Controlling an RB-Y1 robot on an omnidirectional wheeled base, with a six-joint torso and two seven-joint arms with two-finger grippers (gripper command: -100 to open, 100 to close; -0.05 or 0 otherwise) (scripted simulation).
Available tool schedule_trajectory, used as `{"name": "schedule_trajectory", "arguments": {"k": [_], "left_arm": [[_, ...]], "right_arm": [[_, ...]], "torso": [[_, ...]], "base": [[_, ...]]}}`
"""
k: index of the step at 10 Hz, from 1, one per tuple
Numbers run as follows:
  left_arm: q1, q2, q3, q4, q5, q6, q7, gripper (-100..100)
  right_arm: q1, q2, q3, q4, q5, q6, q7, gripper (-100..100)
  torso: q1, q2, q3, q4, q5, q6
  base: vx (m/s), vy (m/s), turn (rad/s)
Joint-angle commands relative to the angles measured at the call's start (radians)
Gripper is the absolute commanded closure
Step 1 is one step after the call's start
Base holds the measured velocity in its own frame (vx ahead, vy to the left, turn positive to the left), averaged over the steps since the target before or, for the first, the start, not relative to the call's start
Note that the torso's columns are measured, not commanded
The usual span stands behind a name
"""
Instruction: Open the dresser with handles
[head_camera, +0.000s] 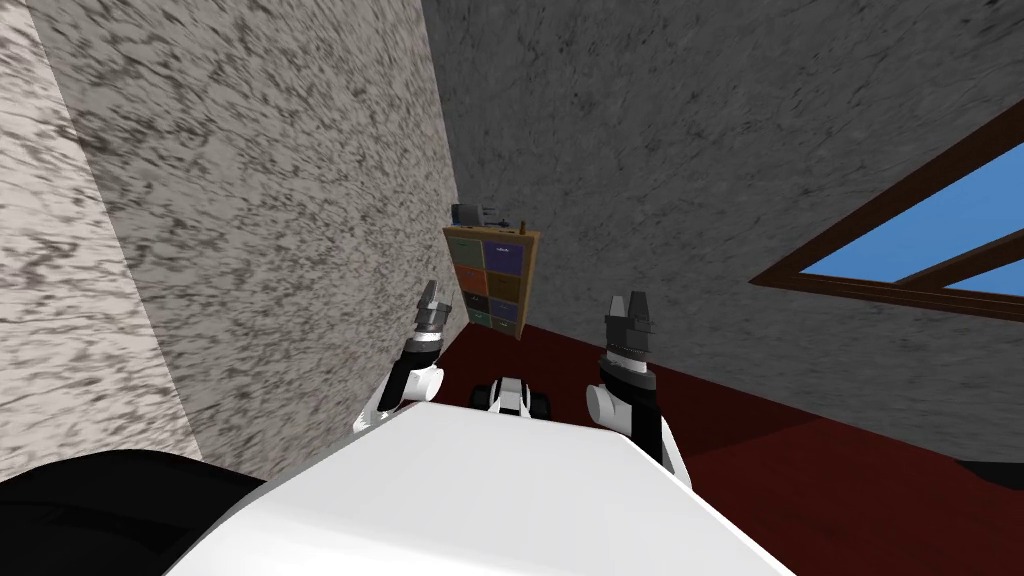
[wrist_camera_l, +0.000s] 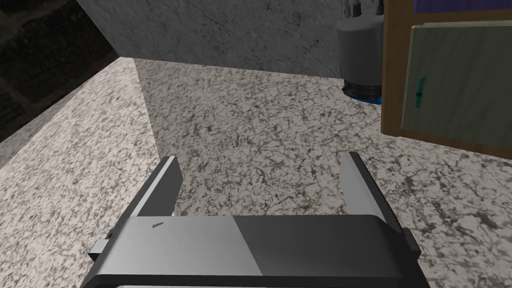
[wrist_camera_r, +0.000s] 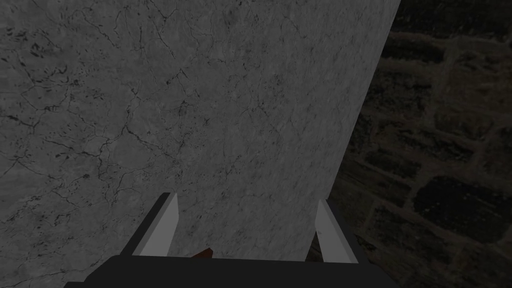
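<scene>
The dresser (head_camera: 493, 282) is a wooden frame with several coloured drawer fronts, standing far ahead in the corner where two speckled walls meet. In the left wrist view a corner of the dresser (wrist_camera_l: 395, 75) shows a grey-green drawer front (wrist_camera_l: 460, 85) with a small green handle (wrist_camera_l: 419, 92). My left gripper (head_camera: 429, 302) is raised well short of the dresser, and its fingers (wrist_camera_l: 165, 185) stand open with nothing between them. My right gripper (head_camera: 628, 310) is raised at the same distance, its fingers (wrist_camera_r: 162, 227) open and empty in front of a grey wall.
A speckled light wall (head_camera: 250, 230) runs close along my left side. A dark red floor (head_camera: 760, 440) stretches ahead toward the dresser. A window with a brown frame (head_camera: 900, 255) is in the grey wall on the right. A grey canister-like object (wrist_camera_l: 361, 50) stands on the dresser.
</scene>
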Motion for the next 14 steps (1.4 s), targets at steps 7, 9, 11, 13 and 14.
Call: {"name": "schedule_trajectory", "arguments": {"k": [7,9,11,13,14], "left_arm": [[-0.066,-0.003,-0.011,0.200,-0.015,-0.021,0.002,-100],[-0.080,-0.005,-0.014,0.246,-0.019,-0.026,0.003,-100],[-0.094,-0.008,-0.016,0.289,-0.022,-0.031,0.004,-100],[-0.108,-0.012,-0.018,0.331,-0.025,-0.036,0.005,-100],[-0.114,-0.013,-0.019,0.353,-0.026,-0.039,0.005,-100]], "right_arm": [[0.000,0.000,0.000,0.000,0.000,0.000,0.000,0],[0.000,0.000,0.000,0.000,0.000,0.000,0.000,0],[0.000,0.000,0.000,0.000,0.000,0.000,0.000,0],[0.000,0.000,0.000,0.000,0.000,0.000,0.000,0],[0.000,0.000,0.000,0.000,0.000,0.000,0.000,0]], "torso": [[0.001,-0.002,-0.001,0.000,0.000,0.000],[0.000,0.002,0.001,0.001,0.000,0.000],[0.002,0.001,0.001,0.001,0.000,0.000],[0.001,0.001,0.001,0.000,0.000,0.000],[0.001,0.001,0.001,0.000,0.000,0.000]], "base": [[0.100,-0.015,-0.033],[0.097,-0.025,-0.035],[0.098,-0.007,-0.029],[0.079,-0.015,-0.033],[0.090,-0.009,-0.029]]}}
